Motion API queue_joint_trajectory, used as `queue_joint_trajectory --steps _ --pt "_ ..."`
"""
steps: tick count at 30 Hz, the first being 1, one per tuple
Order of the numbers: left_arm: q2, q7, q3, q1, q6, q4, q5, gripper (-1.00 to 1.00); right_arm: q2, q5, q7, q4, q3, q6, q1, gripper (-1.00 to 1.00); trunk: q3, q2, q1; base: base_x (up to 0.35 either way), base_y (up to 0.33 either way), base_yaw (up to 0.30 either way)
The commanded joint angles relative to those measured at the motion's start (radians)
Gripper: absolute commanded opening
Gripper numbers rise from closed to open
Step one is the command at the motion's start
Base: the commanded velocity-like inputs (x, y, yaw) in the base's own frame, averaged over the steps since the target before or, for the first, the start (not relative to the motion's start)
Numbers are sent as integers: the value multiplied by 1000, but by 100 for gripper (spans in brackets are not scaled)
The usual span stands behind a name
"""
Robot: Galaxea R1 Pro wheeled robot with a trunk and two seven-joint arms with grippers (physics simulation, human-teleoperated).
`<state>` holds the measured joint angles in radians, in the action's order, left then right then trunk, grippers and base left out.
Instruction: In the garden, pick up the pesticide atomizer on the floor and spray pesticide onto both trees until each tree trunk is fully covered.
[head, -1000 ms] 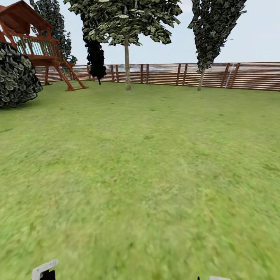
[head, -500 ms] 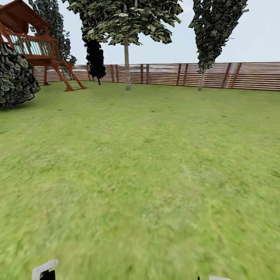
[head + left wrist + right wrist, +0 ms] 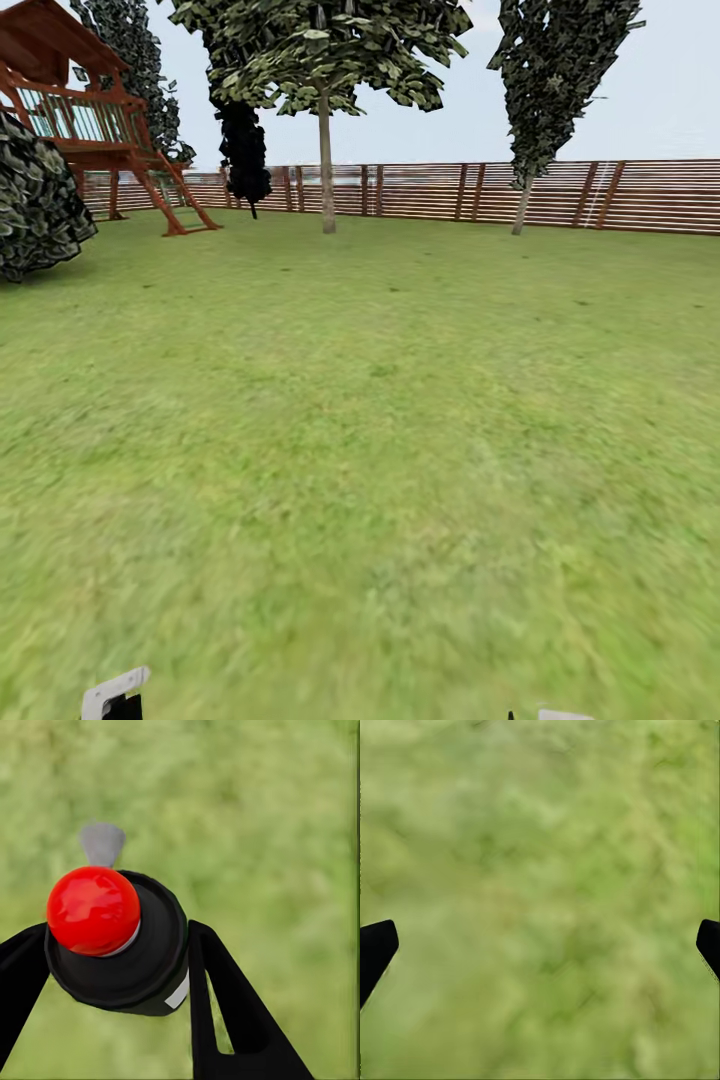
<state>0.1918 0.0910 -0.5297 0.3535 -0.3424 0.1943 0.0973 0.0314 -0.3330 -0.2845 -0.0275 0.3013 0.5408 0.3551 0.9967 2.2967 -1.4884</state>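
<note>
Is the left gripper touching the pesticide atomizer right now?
Touching. The left wrist view shows the left gripper with a black finger pressed against each side of the pesticide atomizer, no gap showing.

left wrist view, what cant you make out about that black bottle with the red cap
- Black atomizer with red round cap: its lower body is hidden behind its own top, seen end-on in the left wrist view.
- Grey nozzle: blurred; its opening is unreadable.
- Left gripper: the black fingers are cut off by the frame edge.
- Pale tree trunk: too far in the head view to judge any spray.
</note>
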Motion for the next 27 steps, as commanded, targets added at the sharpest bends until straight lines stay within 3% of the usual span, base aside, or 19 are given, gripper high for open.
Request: queue_joint_trajectory --steps 1,27 --pt "0 4 -9 1 -3 -1 10 -100 0 -11 -5 1 6 2 1 100 1 0 0 338 0 0" --pt "0 4 -9 1 -4 -1 9 -100 0 -11 -5 1 6 2 1 100 1 0 0 338 0 0"
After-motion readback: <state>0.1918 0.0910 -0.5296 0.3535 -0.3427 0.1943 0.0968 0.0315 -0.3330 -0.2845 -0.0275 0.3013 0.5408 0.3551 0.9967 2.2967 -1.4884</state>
